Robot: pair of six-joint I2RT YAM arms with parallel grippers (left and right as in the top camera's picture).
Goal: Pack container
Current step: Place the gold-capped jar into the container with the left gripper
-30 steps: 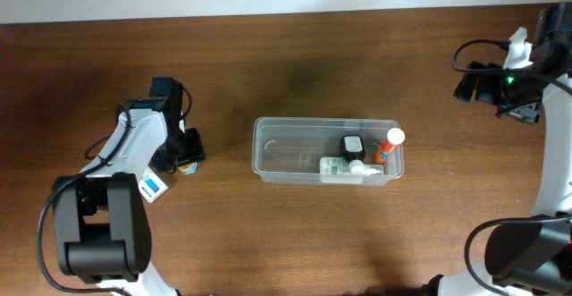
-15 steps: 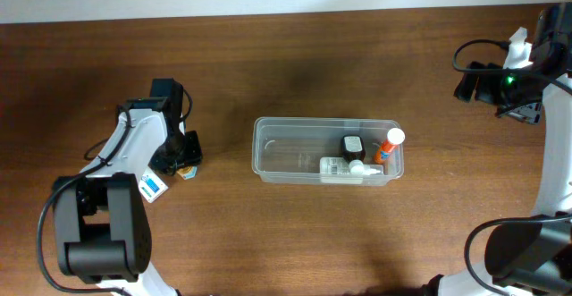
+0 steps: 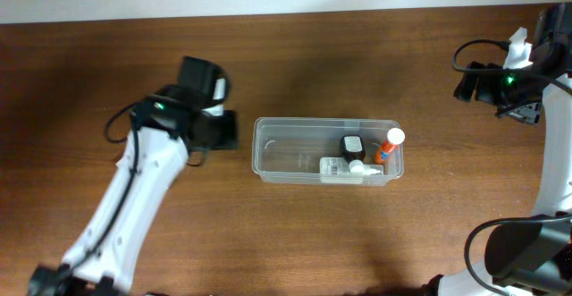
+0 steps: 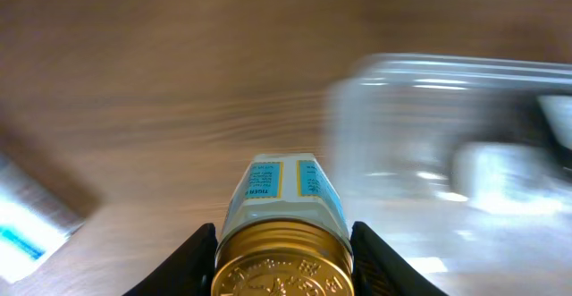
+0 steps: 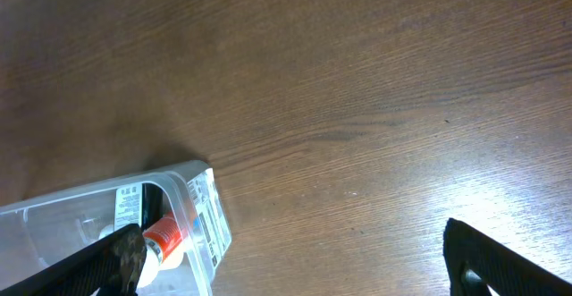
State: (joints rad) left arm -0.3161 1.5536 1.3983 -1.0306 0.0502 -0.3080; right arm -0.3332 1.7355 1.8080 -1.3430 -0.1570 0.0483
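- The container (image 3: 281, 150) is a clear, smooth plastic tub, rectangular with rounded corners and a rim. It sits open side up near the middle of the worktop (image 3: 295, 233), a little toward the right edge.
- Its long axis runs left to right, parallel to the front and back edges.
- Three items lie inside, all crowded into its right end:
  - one small black-capped bottle (image 3: 352, 144)
  - one orange tube (image 3: 390, 144) with a white cap
  - one pale labelled bottle (image 3: 342, 166) lying on its side along the front wall
- The worktop is dark brown wood with visible grain.
- The left arm (image 3: 147, 175) reaches to just off the container's left short end. The left jaws are clamped on one jar (image 4: 281, 184), which has a shiny gold lid and a blue-and-yellow label.
- A blue-and-white packet (image 4: 22, 220) shows blurred on the wood in the left wrist view.
- The right arm (image 3: 556, 166) stands at the right edge near the back corner. The right jaws are spread wide apart and empty.
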